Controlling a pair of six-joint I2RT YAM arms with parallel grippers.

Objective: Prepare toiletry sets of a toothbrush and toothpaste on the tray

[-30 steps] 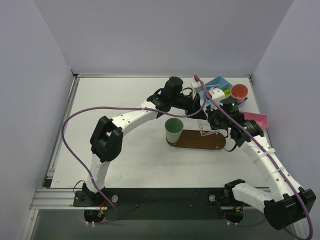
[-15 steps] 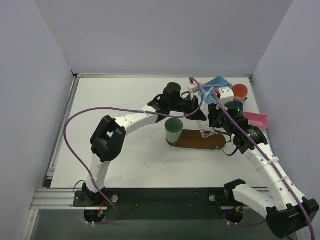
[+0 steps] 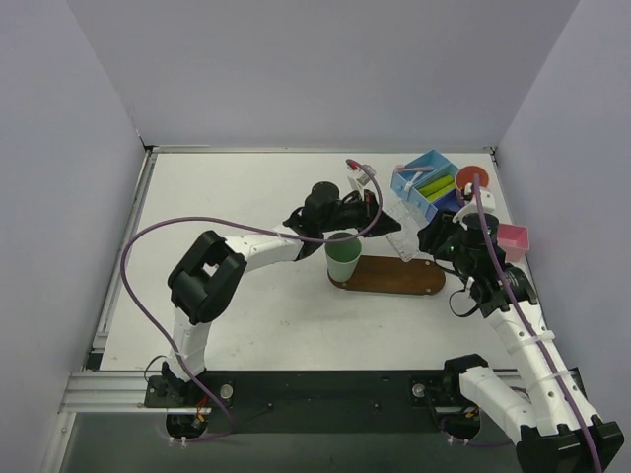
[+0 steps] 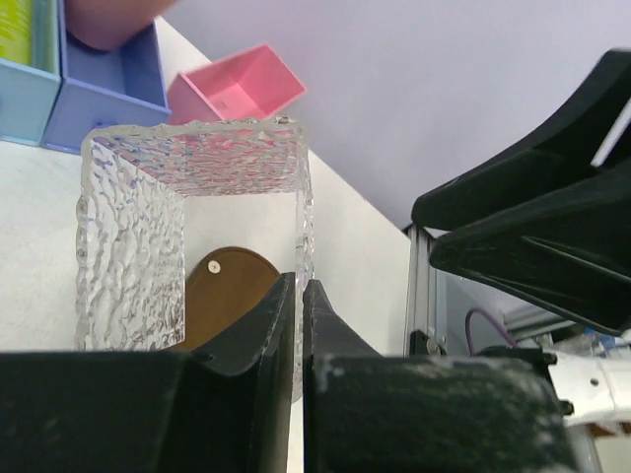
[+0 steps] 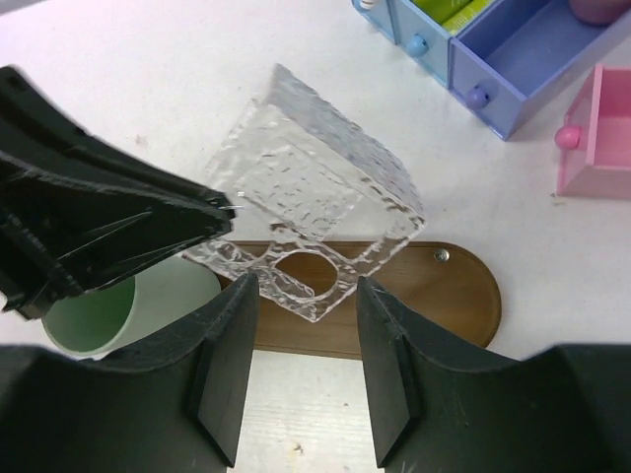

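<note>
Clamps one wall of a clear dimpled square holder [image 5: 325, 187] between the pressed-together fingers of the left gripper [image 4: 299, 291]. Holds it tilted on a corner over the far edge of the tray [image 5: 449, 296]; cannot tell whether touching the wood. Shows a round hole low in the side facing the right wrist camera.

Reaches in from the right with the right gripper [image 5: 306, 284], fingers spread apart to either side of the holder's lowest corner, holding nothing.

Under the holder, on the white table [image 3: 227, 197]: the tray, dark brown wood, elongated oval, lying flat, with a small pale stud near its rounded right end. At its left end, upright, a mint-green cup [image 5: 89, 320], just beside the left gripper's black fingers.

Beyond the tray, toward the table's far right corner: a blue drawer-style bin [image 5: 513, 49] with round knobs on its fronts. In its light-blue compartment, the toothpaste [image 3: 434, 185], lime-green tubes lying flat, well apart from the tray. Just right of the bin, a reddish-orange cup [image 3: 467, 178], partly behind the right arm's cable. Nearer, a pink shallow box [image 5: 601, 138] with a pink knob.

Any print on the tubes too small to read.
</note>
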